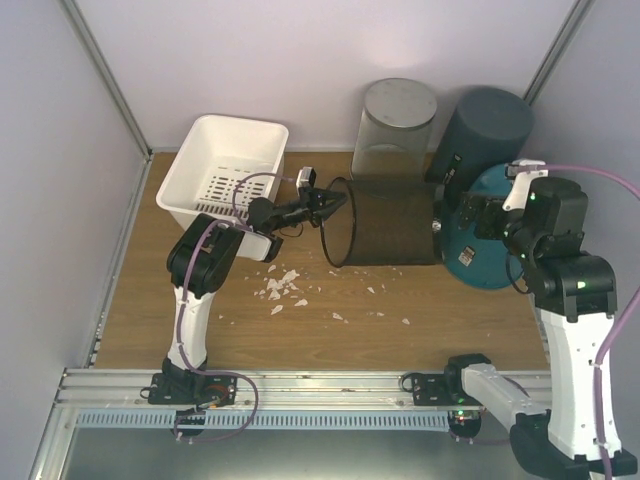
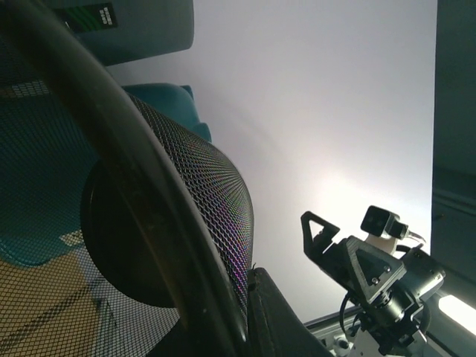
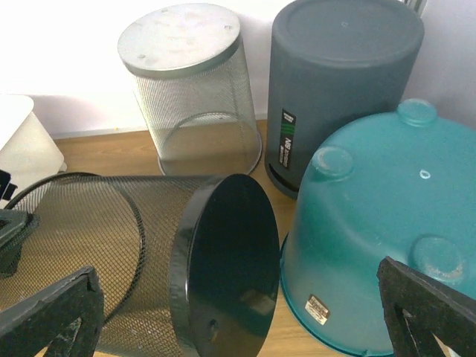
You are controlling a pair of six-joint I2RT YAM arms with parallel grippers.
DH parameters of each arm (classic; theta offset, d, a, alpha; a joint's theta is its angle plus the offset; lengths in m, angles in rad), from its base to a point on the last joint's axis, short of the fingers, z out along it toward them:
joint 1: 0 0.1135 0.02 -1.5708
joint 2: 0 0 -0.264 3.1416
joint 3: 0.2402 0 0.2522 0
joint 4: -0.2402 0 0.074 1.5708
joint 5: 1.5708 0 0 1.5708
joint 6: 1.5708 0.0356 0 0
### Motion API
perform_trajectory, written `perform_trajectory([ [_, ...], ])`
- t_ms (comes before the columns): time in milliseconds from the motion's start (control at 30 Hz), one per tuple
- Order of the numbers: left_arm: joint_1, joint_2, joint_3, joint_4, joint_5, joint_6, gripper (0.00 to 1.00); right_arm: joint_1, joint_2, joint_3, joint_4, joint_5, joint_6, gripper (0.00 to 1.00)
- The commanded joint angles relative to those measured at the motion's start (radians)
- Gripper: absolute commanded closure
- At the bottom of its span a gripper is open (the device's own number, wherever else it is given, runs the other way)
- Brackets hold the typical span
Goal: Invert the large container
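The large container is a black mesh bin point(image 1: 385, 225) lying on its side at the table's middle, with its open mouth to the left and its solid base point(image 3: 230, 275) to the right. My left gripper point(image 1: 335, 200) is shut on the bin's rim at the top of the mouth. In the left wrist view the rim point(image 2: 149, 223) runs between the jaws of that gripper point(image 2: 249, 312). My right gripper point(image 1: 462, 215) hangs open above a teal tub. In its own view the right gripper point(image 3: 238, 305) holds nothing.
An upturned teal tub point(image 1: 480, 255) sits against the bin's base. Behind stand an upturned silver mesh bin point(image 1: 395, 125) and an upturned dark grey bin point(image 1: 490, 125). A white slotted basket point(image 1: 225, 165) is at back left. White scraps point(image 1: 285, 290) litter the wood.
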Motion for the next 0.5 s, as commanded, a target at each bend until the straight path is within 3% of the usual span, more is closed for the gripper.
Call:
perform_trajectory([
  [0, -0.006, 0.053, 0.004, 0.309, -0.036, -0.022, 1.0, -0.006, -0.006, -0.02, 0.031, -0.02, 0.009, 0.0],
  [200, -0.002, 0.099, 0.027, 0.308, -0.027, -0.034, 1.0, -0.007, 0.001, -0.043, 0.036, -0.021, 0.002, 0.0],
  [467, 0.011, 0.129, 0.038, 0.307, 0.013, -0.032, 0.89, -0.007, 0.028, -0.089, 0.027, -0.058, -0.011, 0.0],
])
